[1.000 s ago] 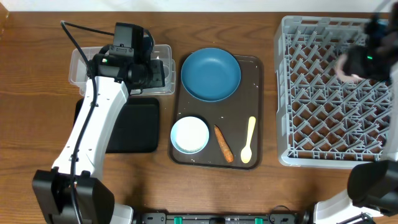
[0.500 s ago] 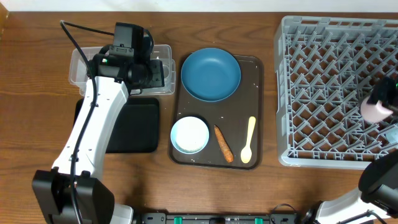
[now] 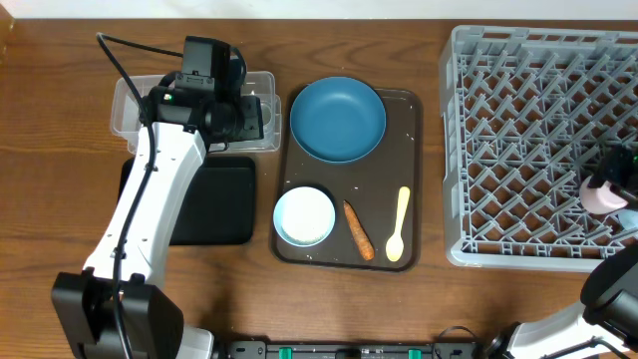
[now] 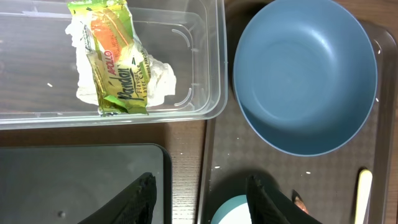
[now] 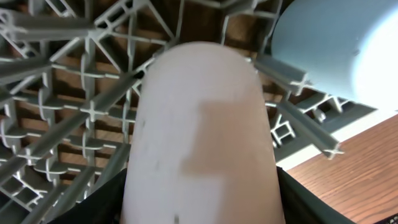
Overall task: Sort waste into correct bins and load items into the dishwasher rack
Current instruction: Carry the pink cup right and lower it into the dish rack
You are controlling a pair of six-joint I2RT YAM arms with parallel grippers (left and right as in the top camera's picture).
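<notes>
My left gripper [image 3: 221, 118] hovers open and empty over the clear tub [image 3: 130, 108]; in the left wrist view its jaws [image 4: 202, 202] span the gap between the black tray [image 4: 74, 180] and the brown tray. The tub [image 4: 205, 62] holds a white tissue [image 4: 163, 78] and the green-orange-yellow wrapper [image 4: 115, 56]. My right gripper [image 3: 610, 179] is shut on the small pink cup [image 3: 601, 195] low over the dishwasher rack [image 3: 518, 150] near its right edge. In the right wrist view the pink cup [image 5: 199, 124] fills the jaws [image 5: 202, 202], with the light blue cup [image 5: 342, 43] beside it in the rack [image 5: 56, 106].
The brown serving tray [image 3: 411, 170] holds the dark blue plate [image 3: 337, 120], the white-inside bowl [image 3: 304, 216], the carrot piece [image 3: 358, 230], the pale yellow spoon [image 3: 398, 224] and scattered rice grains. The black tray [image 3: 214, 199] lies in front of the tub.
My right gripper has carried the pink cup from over the rack's middle toward its near right side and lowered it. The left arm has not moved.
</notes>
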